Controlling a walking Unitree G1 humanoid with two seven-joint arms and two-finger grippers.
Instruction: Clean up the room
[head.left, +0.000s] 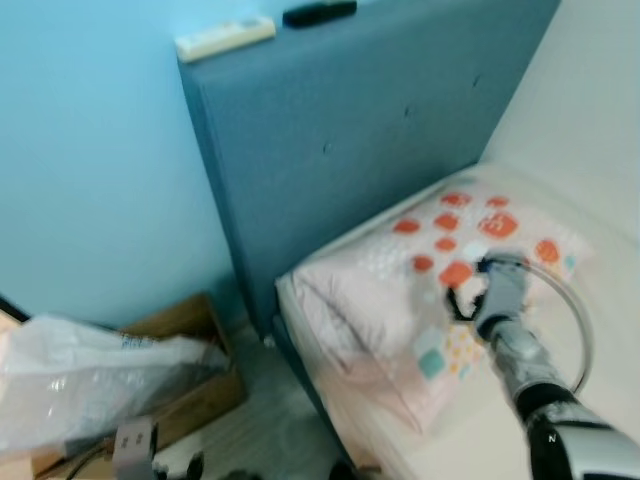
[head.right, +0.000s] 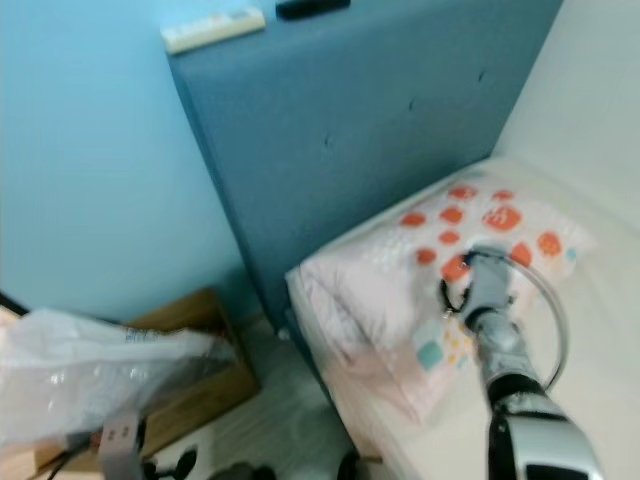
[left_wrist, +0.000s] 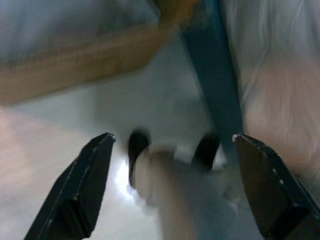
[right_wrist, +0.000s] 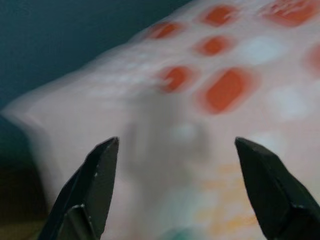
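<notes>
Reaching out over the bed (head.left: 590, 200) with my right arm now, and the right gripper (right_wrist: 175, 192) is spread wide, fingers well apart, with nothing between them. It sits just above the pillow (head.left: 440, 290) — pale pink, patterned with orange and teal squares — which lies at the head of the bed, up against the blue headboard (head.left: 360, 130). From the wrist camera the pillow's orange patches are right ahead of the fingertips, though the picture is blurred and I can't tell whether the tips are touching the fabric.

My left gripper (left_wrist: 170, 190) hangs well above the floor (head.left: 250, 420), also spread open and empty; beyond it I can make out the blue bed frame and a cardboard box, all smeared.

On top of the headboard rest a white remote-like object (head.left: 225, 37) and a dark one (head.left: 320, 13). Down to the left, a crumpled clear plastic bag (head.left: 90, 380) lies over a cardboard box (head.left: 195, 365).

My read: the step in hand is dealing with the pillow — straightening or picking it up. Next I'd want to ease the right gripper down onto a bunched edge of the fabric and close on it, since the flat top gives little to pinch.
</notes>
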